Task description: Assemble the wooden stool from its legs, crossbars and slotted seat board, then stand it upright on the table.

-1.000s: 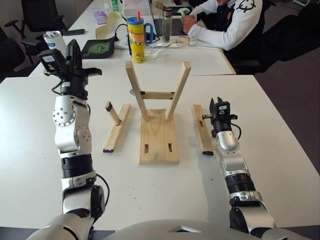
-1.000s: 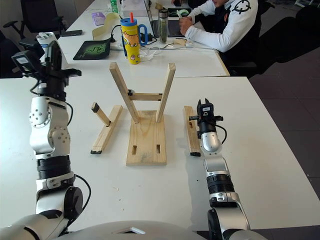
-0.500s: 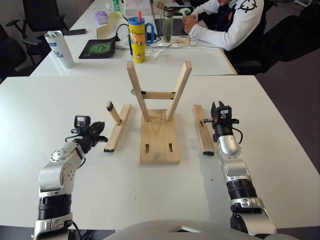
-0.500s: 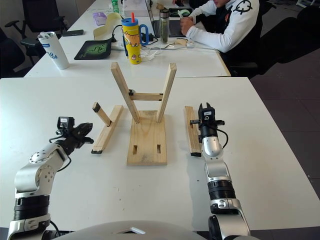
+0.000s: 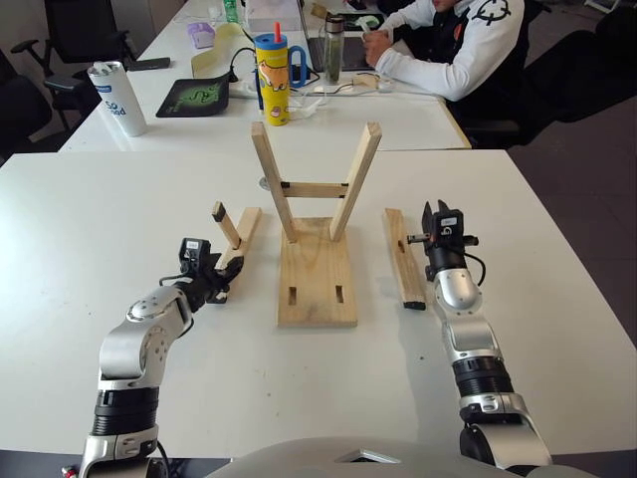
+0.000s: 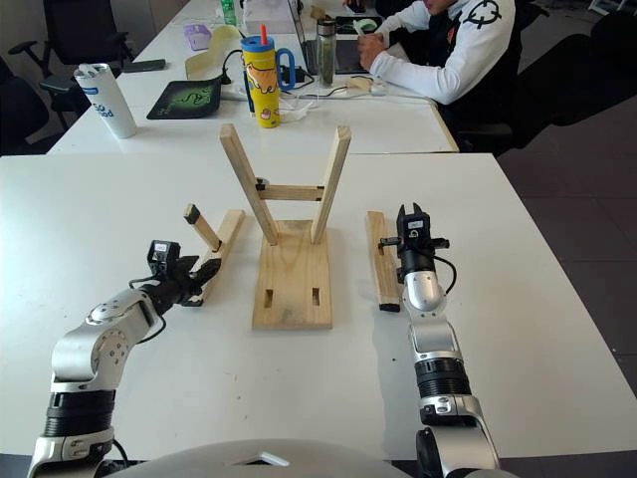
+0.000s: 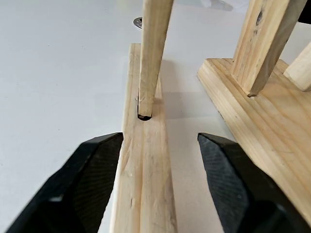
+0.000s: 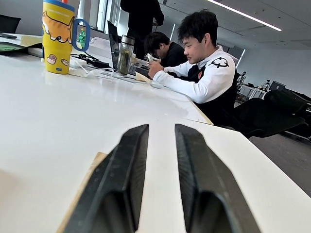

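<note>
Seat board point(image 5: 317, 291) bears two legs point(image 5: 273, 184) and one crossbar point(image 5: 315, 189).

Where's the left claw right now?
Left eye view: the left claw is at the near end of the loose leg lying left of the seat board, open astride it.

- The seat board point(image 5: 317, 274) lies mid-table point(image 5: 80, 219), with a leg frame point(image 5: 317, 189) standing on its far end.
- A left leg piece point(image 5: 235, 254) and a right leg piece point(image 5: 403, 257) flank the board.
- The left gripper point(image 5: 217, 280) straddles the left leg piece's near end.
- The right gripper point(image 5: 438, 214) sits just right of the right leg piece.
</note>
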### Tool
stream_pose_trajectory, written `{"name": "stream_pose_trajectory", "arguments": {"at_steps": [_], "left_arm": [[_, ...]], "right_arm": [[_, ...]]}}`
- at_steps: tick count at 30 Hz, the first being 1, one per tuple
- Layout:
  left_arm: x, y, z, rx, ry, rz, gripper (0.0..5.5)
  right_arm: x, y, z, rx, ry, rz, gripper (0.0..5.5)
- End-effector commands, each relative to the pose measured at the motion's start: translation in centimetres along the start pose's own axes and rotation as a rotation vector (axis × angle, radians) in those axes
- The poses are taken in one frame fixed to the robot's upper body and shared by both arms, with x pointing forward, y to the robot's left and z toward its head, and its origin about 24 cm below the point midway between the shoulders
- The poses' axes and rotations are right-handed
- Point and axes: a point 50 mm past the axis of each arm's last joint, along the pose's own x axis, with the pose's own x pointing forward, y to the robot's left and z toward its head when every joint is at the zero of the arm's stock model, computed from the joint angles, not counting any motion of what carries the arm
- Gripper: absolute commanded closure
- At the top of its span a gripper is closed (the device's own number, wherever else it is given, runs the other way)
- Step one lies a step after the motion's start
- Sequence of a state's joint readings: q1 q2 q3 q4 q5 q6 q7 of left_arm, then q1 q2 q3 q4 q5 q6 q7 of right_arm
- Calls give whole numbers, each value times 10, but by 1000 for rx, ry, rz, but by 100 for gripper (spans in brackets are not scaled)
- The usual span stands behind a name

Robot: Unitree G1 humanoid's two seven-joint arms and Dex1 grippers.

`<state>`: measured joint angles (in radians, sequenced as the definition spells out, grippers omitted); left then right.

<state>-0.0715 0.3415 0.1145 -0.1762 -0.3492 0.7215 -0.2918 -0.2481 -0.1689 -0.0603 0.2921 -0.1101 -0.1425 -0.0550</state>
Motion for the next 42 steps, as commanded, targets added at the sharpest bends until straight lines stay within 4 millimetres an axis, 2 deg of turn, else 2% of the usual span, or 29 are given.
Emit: {"name": "stream_pose_trajectory", "arguments": {"at_steps": [1, 6, 14, 20, 23, 30, 35, 38, 41, 42], "left_arm": [[6, 5, -6, 34, 35, 54, 226], [12, 3, -17, 42, 61, 62, 226], [15, 0, -22, 66, 64, 45, 343], [18, 3, -24, 83, 70, 53, 344], [20, 6, -16, 92, 18, 78, 344], [17, 23, 31, 86, -277, 215, 344], [4, 33, 62, 100, -461, 297, 344], [-11, 30, 91, 196, -606, 297, 344], [-35, 25, 130, 238, -823, 280, 344], [-40, 17, 140, 282, -869, 233, 344]], "right_arm": [[3, 0, 2, -10, -1, 6, 450], [4, 1, 3, -23, -11, 22, 450], [5, 1, 4, -25, -13, 27, 450], [7, 1, 5, -27, -19, 27, 450], [9, 0, 6, -28, -24, 24, 450], [12, 0, 8, -24, -34, 18, 450], [20, -3, 20, 2, -65, 2, 450], [31, -8, 46, 60, -132, -1, 450], [50, -16, 96, 227, -223, 15, 450], [53, -15, 116, 286, -270, 60, 432]]}}
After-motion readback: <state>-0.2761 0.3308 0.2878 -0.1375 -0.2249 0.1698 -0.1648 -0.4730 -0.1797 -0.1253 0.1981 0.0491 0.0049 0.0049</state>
